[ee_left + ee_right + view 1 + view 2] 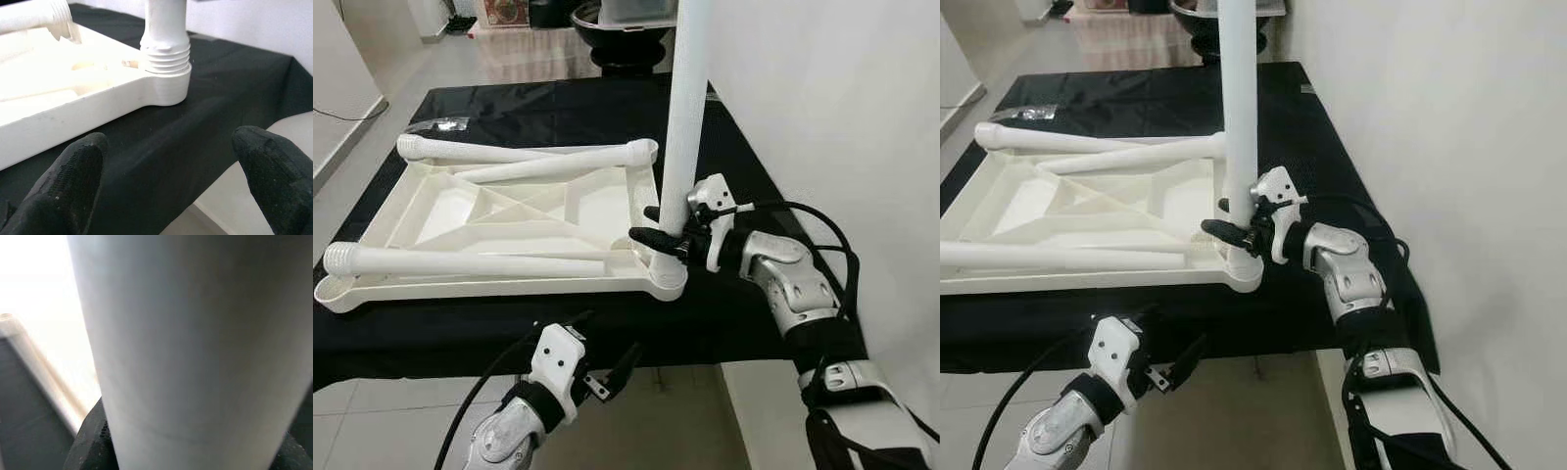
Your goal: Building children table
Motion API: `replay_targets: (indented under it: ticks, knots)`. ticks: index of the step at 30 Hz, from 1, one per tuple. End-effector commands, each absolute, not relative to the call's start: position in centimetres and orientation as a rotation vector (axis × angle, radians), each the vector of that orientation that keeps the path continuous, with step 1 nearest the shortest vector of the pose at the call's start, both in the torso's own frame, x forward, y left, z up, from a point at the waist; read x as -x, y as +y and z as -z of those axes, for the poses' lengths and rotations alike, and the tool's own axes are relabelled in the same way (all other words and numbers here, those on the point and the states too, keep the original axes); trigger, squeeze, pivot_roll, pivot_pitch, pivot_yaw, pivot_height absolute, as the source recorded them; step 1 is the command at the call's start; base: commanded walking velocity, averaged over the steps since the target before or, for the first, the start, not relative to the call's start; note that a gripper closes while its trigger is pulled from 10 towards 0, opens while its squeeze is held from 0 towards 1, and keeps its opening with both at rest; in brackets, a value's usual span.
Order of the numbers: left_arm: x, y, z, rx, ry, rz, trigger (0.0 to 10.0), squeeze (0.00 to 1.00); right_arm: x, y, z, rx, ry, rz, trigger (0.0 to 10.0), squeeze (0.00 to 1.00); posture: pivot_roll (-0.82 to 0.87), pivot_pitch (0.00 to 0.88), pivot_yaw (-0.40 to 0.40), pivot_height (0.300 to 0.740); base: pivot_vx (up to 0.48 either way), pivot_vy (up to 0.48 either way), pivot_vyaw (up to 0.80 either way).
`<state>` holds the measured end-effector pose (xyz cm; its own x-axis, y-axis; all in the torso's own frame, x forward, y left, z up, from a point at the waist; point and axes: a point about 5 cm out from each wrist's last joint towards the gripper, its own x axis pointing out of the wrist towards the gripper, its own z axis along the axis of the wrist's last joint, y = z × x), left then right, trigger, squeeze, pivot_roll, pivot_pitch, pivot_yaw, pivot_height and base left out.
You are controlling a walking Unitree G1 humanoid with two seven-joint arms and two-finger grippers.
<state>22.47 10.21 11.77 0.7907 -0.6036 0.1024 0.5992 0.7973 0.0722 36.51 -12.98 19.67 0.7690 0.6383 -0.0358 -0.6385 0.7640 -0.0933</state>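
Currently I see the white tabletop (558, 211) lying upside down on the bench (754, 186), which is draped in black cloth; one white leg (683, 117) stands upright in the corner socket (166, 88) nearest my right arm, its threaded end partly exposed above the socket rim in the left wrist view; right tool (658, 233) is clamped around the lower part of this upright leg, just above the socket, black fingers on either side of the tube; right wrist view shows the leg's pale surface up close with a black finger pad (93, 440) pressed against it; left tool (607, 377) hovers just above the near edge of the bench, fingers spread wide, touching nothing; its two black fingertips (73, 181) frame the socket corner from a distance; three more legs lie loose across the underside of the tabletop: one (460, 262) along the near edge, one (470, 152) along the far edge, one (563, 164) slanted beside it; a white wall (842, 108) runs just beside the bench on my right; tiled floor (372, 441) beneath
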Motion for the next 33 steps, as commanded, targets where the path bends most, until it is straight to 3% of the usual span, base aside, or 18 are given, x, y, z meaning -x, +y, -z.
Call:
replay_targets:
  ticks: [1,2,4,10,11,13,14,16,17,18,21,22,23,25,26,28,33]
  knots:
    - [-22.3,10.4,-11.6,-0.021,-0.122,0.638,10.0,0.00,-36.0,-14.6,-15.8,0.107,0.183,-0.428,0.0,0.00,0.02,0.147,-0.026,0.740,0.000,0.000,0.00]
    - [-22.2,10.4,-11.6,-0.020,-0.123,0.637,10.0,0.00,-35.3,-14.8,-14.6,0.107,0.223,-0.276,0.0,0.00,0.02,0.147,-0.026,0.740,0.000,0.000,0.00]
    - [-22.3,10.5,-11.7,-0.021,-0.127,0.634,10.0,0.00,-32.8,-13.2,-12.3,0.068,0.270,-0.194,0.0,0.00,0.01,0.156,-0.011,0.740,0.000,0.000,0.00]
    - [-22.4,10.6,-11.6,-0.022,-0.127,0.632,10.0,0.00,-33.2,-11.3,-12.7,0.037,0.234,-0.243,0.0,0.00,0.02,0.150,-0.005,0.740,0.000,0.000,0.00]
    - [-22.5,10.6,-11.6,-0.021,-0.126,0.632,10.0,0.00,-33.6,-10.8,-13.0,0.038,0.217,-0.262,1.6,0.00,0.02,0.149,-0.006,0.740,0.000,0.000,0.00]
    - [-22.5,10.6,-11.6,-0.021,-0.126,0.632,10.0,0.00,-33.6,-10.8,-13.0,0.038,0.217,-0.262,1.6,0.00,0.02,0.149,-0.006,0.740,0.000,0.000,0.00]
    - [-22.5,10.6,-11.6,-0.020,-0.126,0.630,10.0,0.00,-34.0,-10.3,-13.5,0.041,0.195,-0.275,10.0,0.00,0.02,0.152,-0.006,0.740,0.000,0.000,0.00]
    - [-22.5,10.6,-11.6,-0.019,-0.127,0.626,10.0,0.00,-34.3,-9.9,-14.0,0.034,0.178,-0.278,10.0,0.00,0.02,0.151,-0.006,0.740,0.000,0.000,0.00]
    - [-22.6,10.6,-11.6,-0.018,-0.127,0.622,10.0,0.00,-34.5,-9.6,-14.6,0.020,0.159,-0.303,10.0,0.87,0.03,0.148,-0.008,0.740,0.000,0.000,0.00]
    - [-22.6,10.6,-11.6,-0.017,-0.128,0.620,10.0,0.00,-34.9,-9.4,-15.3,-0.002,0.129,-0.342,10.0,1.00,0.03,0.146,-0.013,0.740,0.000,0.000,0.00]
    - [-22.7,10.6,-11.5,-0.017,-0.127,0.619,10.0,0.00,-35.0,-9.0,-16.2,-0.015,0.092,-0.430,10.0,1.00,0.04,0.143,-0.016,0.740,0.000,0.000,0.00]
    - [-22.7,10.6,-11.5,-0.017,-0.127,0.618,10.0,0.00,-35.0,-8.8,-16.4,-0.016,0.085,-0.453,10.0,0.95,0.04,0.143,-0.016,0.740,0.000,0.000,0.00]
    - [-22.7,10.5,-11.4,-0.017,-0.127,0.618,10.0,0.00,-35.1,-8.7,-16.9,-0.018,0.059,-0.546,10.0,0.46,0.04,0.133,-0.018,0.740,0.000,0.000,0.00]
    - [-22.7,10.5,-11.4,-0.017,-0.127,0.618,10.0,0.00,-35.1,-8.7,-16.9,-0.018,0.059,-0.546,10.0,0.46,0.04,0.133,-0.018,0.740,0.000,0.000,0.00]
    - [-22.8,10.5,-11.4,-0.017,-0.126,0.616,10.0,0.00,-35.2,-8.7,-17.7,-0.007,0.028,-0.651,10.0,0.00,0.04,0.125,-0.021,0.740,0.000,0.000,0.00]
    - [-22.9,10.4,-11.2,-0.019,-0.126,0.613,10.0,0.00,-35.3,-9.0,-19.2,0.061,-0.035,-0.858,10.0,0.00,0.04,0.113,-0.024,0.740,0.000,0.000,0.00]
    - [-23.1,10.3,-11.1,-0.021,-0.127,0.609,10.0,0.00,-35.5,-9.4,-19.9,0.116,-0.054,-0.997,10.0,0.00,0.05,0.104,-0.027,0.740,0.000,0.000,0.00]
